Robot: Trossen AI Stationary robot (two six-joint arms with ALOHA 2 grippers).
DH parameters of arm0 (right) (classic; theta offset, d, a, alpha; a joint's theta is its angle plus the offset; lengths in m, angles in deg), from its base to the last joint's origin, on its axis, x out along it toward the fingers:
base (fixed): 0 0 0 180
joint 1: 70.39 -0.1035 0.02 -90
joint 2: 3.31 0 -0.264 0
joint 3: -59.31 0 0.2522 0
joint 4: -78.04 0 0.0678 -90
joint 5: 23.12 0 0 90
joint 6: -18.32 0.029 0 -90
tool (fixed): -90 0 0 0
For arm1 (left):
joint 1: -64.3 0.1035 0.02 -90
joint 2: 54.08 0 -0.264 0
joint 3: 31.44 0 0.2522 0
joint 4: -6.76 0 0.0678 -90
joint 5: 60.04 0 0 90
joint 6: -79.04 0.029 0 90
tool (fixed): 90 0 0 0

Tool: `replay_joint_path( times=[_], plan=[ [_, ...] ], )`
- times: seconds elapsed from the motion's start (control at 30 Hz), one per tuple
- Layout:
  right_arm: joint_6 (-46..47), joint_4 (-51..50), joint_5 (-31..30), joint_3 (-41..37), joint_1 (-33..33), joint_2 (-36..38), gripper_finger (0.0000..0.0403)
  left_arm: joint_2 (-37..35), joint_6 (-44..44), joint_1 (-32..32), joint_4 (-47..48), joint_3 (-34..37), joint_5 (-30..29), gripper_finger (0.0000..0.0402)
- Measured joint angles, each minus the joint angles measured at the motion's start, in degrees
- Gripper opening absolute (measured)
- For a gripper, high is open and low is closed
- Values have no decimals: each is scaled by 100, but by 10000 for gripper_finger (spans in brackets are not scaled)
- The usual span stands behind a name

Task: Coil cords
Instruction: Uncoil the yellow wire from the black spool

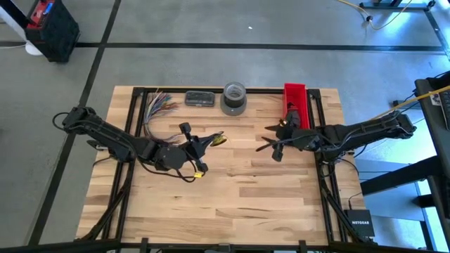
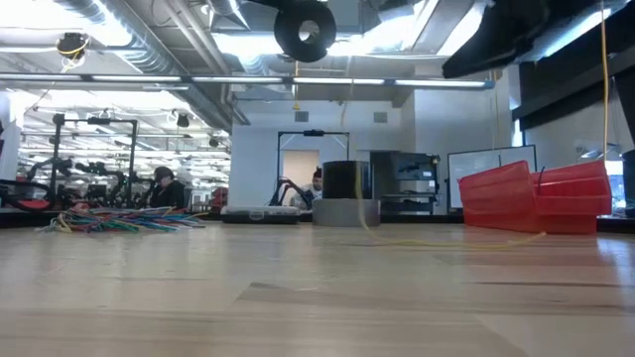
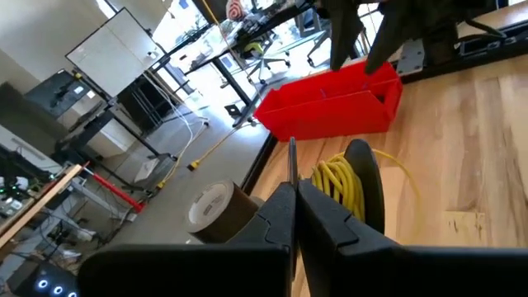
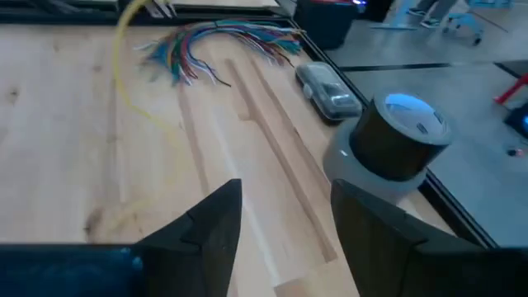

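Note:
The cord bundle (image 1: 219,139) is a puck-sized round black coil with yellow strands (image 3: 342,186). It is up in the air at mid-table and shows high in the low view (image 2: 305,30). A thin yellow strand (image 2: 437,238) trails over the table. My left gripper (image 1: 209,142) is shut at the bundle's left side. My right gripper (image 1: 270,143) is open and empty, to the right of the bundle, its fingers pointing toward it (image 4: 285,223). My left gripper (image 3: 294,206) pinches a thin black piece (image 3: 292,161) at the bundle's near edge between its two shut fingertips. The fingers come about level from the table's left. The bundle sits just beyond the fingertips, lifted clear of the table, and a yellow strand (image 2: 296,89) hangs below it.
At the far edge stand a grey tape roll (image 1: 234,98), a small dark case (image 1: 200,98), a fan of multicoloured wires (image 1: 158,105) and a red bin (image 1: 295,102). A black cord loop with a yellow tip (image 1: 200,173) hangs near my left gripper. Bare wood lies toward the near edge.

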Motion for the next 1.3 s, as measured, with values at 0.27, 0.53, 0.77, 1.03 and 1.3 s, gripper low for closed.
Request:
replay_joint_path(
  times=[0.27,0.53,0.77,1.03,1.3],
  plan=[
    [-439,1467,-230,-302,66,-810,193,7,-65,67,-37,0,558,0],
    [-615,2201,690,-203,338,-1453,217,7,-212,157,-5,0,560,0],
    [-783,2660,1119,-199,450,-1747,249,7,-205,149,-3,0,560,0],
    [-1435,3118,1437,-197,448,-2293,250,9,-118,158,-208,0,541,0],
    [-1479,3770,1790,-197,448,-2423,250,9,-108,162,-158,2,538,0]
  ],
)
